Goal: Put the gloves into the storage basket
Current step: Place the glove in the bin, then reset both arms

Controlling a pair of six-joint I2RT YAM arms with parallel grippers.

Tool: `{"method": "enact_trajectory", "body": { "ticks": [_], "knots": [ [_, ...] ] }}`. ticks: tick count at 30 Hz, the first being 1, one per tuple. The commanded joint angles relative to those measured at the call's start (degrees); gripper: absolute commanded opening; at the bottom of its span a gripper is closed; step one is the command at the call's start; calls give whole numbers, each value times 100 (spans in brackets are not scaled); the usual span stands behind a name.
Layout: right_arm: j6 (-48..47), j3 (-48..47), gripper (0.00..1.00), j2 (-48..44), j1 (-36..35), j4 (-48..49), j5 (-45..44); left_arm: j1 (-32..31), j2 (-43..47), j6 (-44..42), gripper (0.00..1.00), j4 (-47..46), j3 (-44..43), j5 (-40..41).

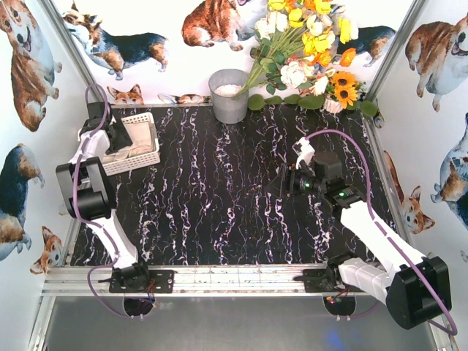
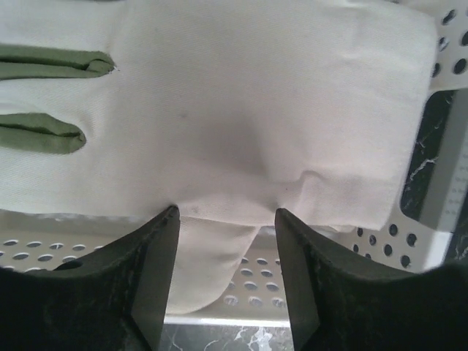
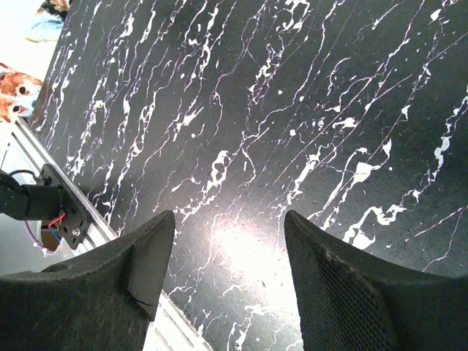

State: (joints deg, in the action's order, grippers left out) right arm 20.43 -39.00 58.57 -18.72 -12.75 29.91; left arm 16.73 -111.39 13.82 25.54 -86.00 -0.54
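Marble table [image 1: 219, 197]: gloves [image 1: 140, 143] inside basket [image 1: 139, 163], far-left corner.

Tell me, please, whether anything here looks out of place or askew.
Nothing stands out: the gloves lie in the storage basket, the grey bucket stands upright, and nothing looks spilled or damaged.

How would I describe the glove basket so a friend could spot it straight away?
Look to the far left corner of the black marbled table, under the left arm's hand. The basket there is white, rectangular and shallow, with cream gloves in it. Unlike the round grey bucket by the flowers, its sides are full of holes.
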Motion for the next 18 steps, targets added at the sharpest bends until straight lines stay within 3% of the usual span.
{"method": "enact_trajectory", "body": {
  "ticks": [1, 8, 11, 14, 18],
  "knots": [
    [-74, -388, 63, -251, 9, 59, -51, -62, 713, -278, 55, -78, -19, -204],
    [-161, -584, 74, -478, 116, -117, -489, -921, 2048, -1250, 79, -225, 409, -163],
    [-206, -554, 79, -429, 379, -68, -762, -1183, 2774, -1196, 84, -710, 1156, -69],
    [-66, -285, 84, -368, 1078, 187, -918, -1185, 3676, -816, 89, -1549, 2284, 162],
    [176, 302, 88, -315, 2323, 736, -1247, -1177, 4767, -325, 97, -2181, 3693, 1046]
  ]
}}
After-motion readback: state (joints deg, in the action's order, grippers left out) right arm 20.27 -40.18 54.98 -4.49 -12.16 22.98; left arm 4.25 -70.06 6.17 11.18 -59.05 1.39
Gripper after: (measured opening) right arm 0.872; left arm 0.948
